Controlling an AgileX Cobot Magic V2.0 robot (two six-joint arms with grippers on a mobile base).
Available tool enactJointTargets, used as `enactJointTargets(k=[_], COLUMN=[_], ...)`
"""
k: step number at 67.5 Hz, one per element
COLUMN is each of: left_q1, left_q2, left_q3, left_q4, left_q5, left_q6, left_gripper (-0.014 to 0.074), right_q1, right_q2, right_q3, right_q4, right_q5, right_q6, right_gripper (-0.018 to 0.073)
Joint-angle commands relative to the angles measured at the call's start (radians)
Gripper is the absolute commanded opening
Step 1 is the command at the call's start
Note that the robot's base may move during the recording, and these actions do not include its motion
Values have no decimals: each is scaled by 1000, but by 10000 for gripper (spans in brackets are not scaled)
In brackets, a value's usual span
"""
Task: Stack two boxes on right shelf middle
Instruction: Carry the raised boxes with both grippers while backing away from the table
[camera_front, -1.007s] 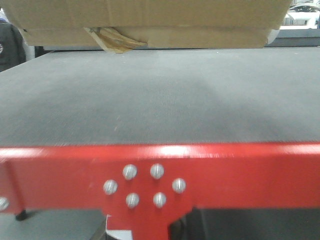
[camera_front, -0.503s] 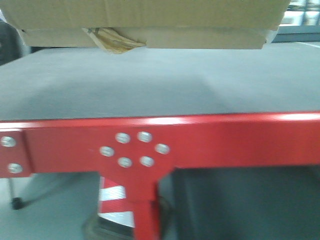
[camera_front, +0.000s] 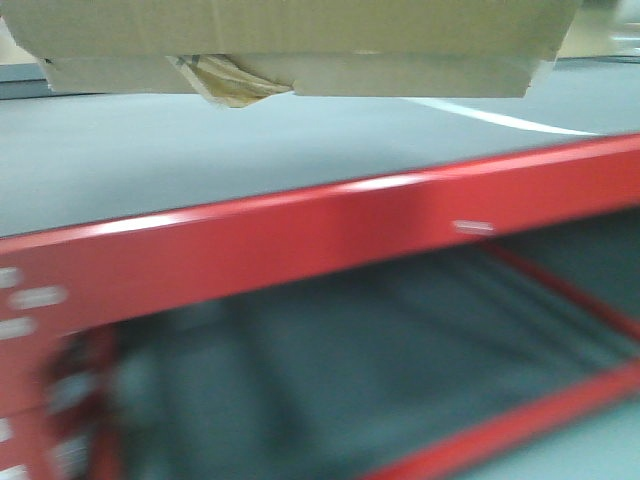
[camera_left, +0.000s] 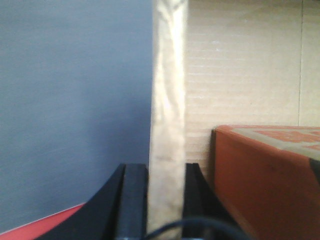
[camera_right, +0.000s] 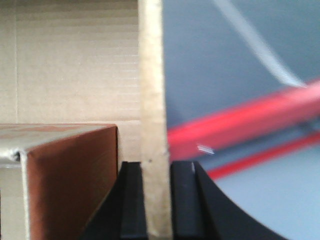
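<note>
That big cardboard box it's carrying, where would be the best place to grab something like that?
Probably by its thin upright side walls, coming down over the open top. The cardboard box looks too wide for one gripper to span, but a wall's rim slips between two fingers. The left gripper pinches one wall and the right gripper the opposite one, each with one finger inside and one outside.
</note>
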Motion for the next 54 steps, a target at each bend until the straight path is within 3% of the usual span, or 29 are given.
enactJointTargets(k=[1, 54], left_q1=[5, 5], left_q2=[-10, -11], left_q3=[-13, -13], left_q4=[71, 75], left_q5=[-6, -6], left_q6=[0, 0], left_gripper=[-111, -111], right_q1=[-8, -8], right_q2=[-15, -15], right_q3=[-17, -17], right_q4=[-71, -71], right_q5=[-13, -13], right_q6=[1, 1], right_gripper=[-153, -153])
